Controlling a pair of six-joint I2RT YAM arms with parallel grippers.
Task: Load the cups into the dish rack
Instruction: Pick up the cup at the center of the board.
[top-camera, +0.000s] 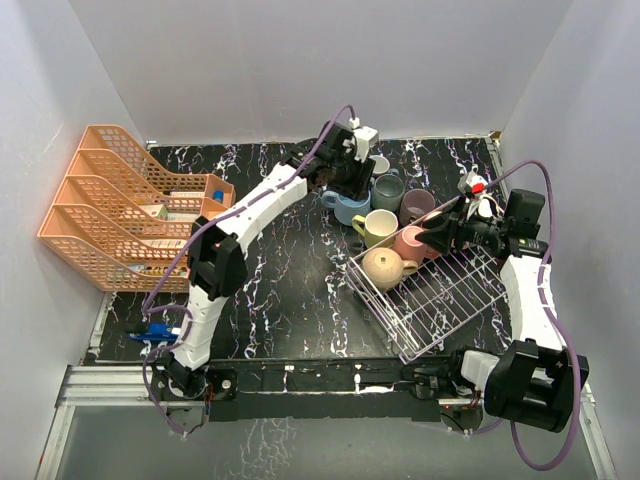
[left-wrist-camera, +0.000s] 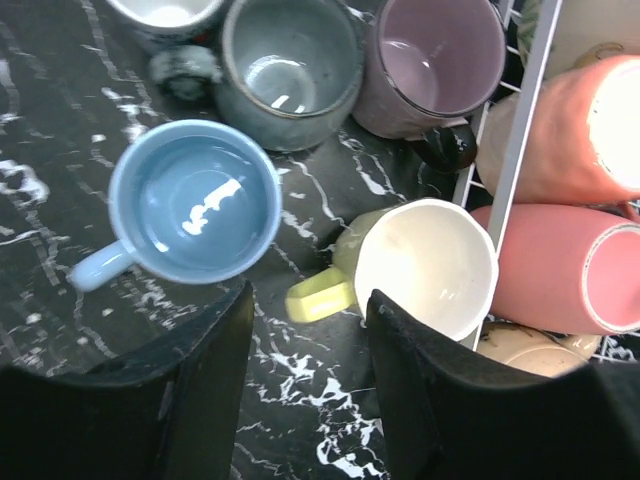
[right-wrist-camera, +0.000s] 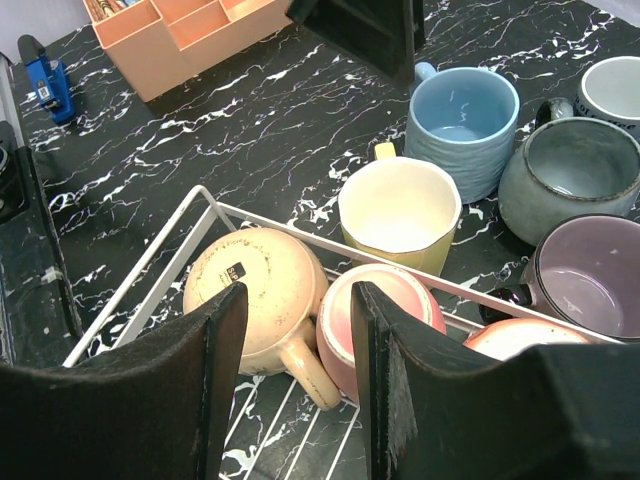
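Several cups are lying in the dish rack (top-camera: 460, 295) right of centre, among them the tan cup (top-camera: 383, 268) and two pink cups (top-camera: 410, 243); others are standing at its upper-left edge. Left wrist: our left gripper (left-wrist-camera: 308, 295) is hanging released above the blue cup (left-wrist-camera: 425, 265). Right wrist: our right gripper (right-wrist-camera: 298, 290) is gaping empty over the rack. We are judging glazed ceramic rigid, weighty, slick and chippable; pinching a wall at the rim looks safest.

Spread fingers (right-wrist-camera: 215, 400) hang over a tan mug (right-wrist-camera: 255, 290) and a pink mug (right-wrist-camera: 335, 335) in the dish rack (right-wrist-camera: 280, 225). A yellow mug (right-wrist-camera: 400, 210) stands just outside its rim.
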